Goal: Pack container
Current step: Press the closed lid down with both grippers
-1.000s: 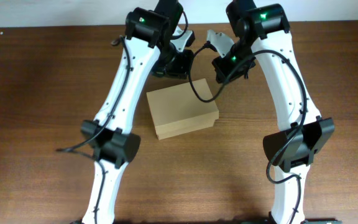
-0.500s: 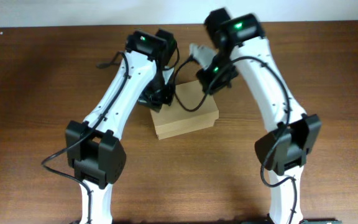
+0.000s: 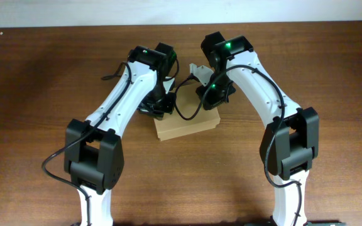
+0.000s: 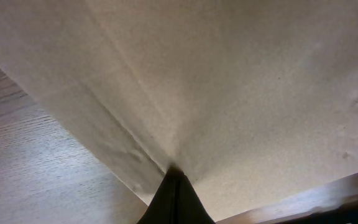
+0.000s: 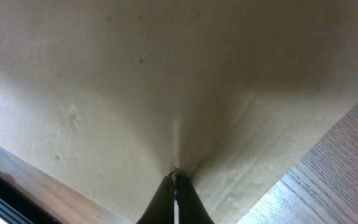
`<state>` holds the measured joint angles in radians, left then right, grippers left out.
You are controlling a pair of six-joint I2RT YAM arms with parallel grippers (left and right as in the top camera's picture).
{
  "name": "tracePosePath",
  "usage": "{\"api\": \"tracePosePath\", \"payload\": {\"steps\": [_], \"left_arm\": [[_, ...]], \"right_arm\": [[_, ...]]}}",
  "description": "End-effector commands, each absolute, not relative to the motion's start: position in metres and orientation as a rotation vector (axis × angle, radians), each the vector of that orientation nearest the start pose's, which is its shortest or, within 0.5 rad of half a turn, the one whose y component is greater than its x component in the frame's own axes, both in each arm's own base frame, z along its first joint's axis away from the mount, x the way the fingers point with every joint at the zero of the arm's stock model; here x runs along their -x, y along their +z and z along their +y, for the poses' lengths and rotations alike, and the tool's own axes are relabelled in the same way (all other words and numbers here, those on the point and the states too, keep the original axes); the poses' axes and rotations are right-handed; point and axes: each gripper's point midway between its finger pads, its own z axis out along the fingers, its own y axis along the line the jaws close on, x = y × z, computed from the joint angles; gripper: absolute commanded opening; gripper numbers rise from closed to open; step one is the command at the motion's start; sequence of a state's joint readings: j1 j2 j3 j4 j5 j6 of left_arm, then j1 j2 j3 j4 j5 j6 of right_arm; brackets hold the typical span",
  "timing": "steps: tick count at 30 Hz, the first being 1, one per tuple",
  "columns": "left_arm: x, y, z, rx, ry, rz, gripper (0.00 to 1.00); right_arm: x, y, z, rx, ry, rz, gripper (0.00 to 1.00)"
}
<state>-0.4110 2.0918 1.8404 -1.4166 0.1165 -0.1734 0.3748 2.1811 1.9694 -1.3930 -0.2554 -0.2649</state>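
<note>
The container (image 3: 190,125) is a plain tan cardboard box lying closed in the middle of the wooden table, partly covered by both arms. My left gripper (image 3: 160,105) is shut, with its tip pressed on the box's left part. In the left wrist view the dark fingertips (image 4: 174,179) touch the cardboard (image 4: 241,74) at a crease. My right gripper (image 3: 210,94) is shut over the box's far right part. In the right wrist view its closed tips (image 5: 175,179) touch the cardboard (image 5: 123,81). Nothing is held in either gripper.
The brown wooden table (image 3: 36,94) stretches to both sides and in front of the box. It also shows in the left wrist view (image 4: 30,168) and the right wrist view (image 5: 334,162). A pale wall strip (image 3: 74,12) runs along the far edge.
Both arms swung in from behind the box and came down onto its top. They now cover much of the lid. The box has stayed in about the same place.
</note>
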Motion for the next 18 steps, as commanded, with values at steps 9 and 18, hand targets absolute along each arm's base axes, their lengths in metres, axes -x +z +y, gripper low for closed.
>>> {"api": "tracePosePath", "payload": {"steps": [9,18], "left_arm": [[-0.365,0.142,-0.124,-0.170,-0.143,3.135,0.02],[-0.383,0.244,-0.047,0.093,-0.105,2.844,0.08]], "right_arm": [[-0.396,0.161,0.197,0.967,0.341,2.806,0.04],[-0.444,0.301,0.165,0.694,0.044,2.453,0.04]]}}
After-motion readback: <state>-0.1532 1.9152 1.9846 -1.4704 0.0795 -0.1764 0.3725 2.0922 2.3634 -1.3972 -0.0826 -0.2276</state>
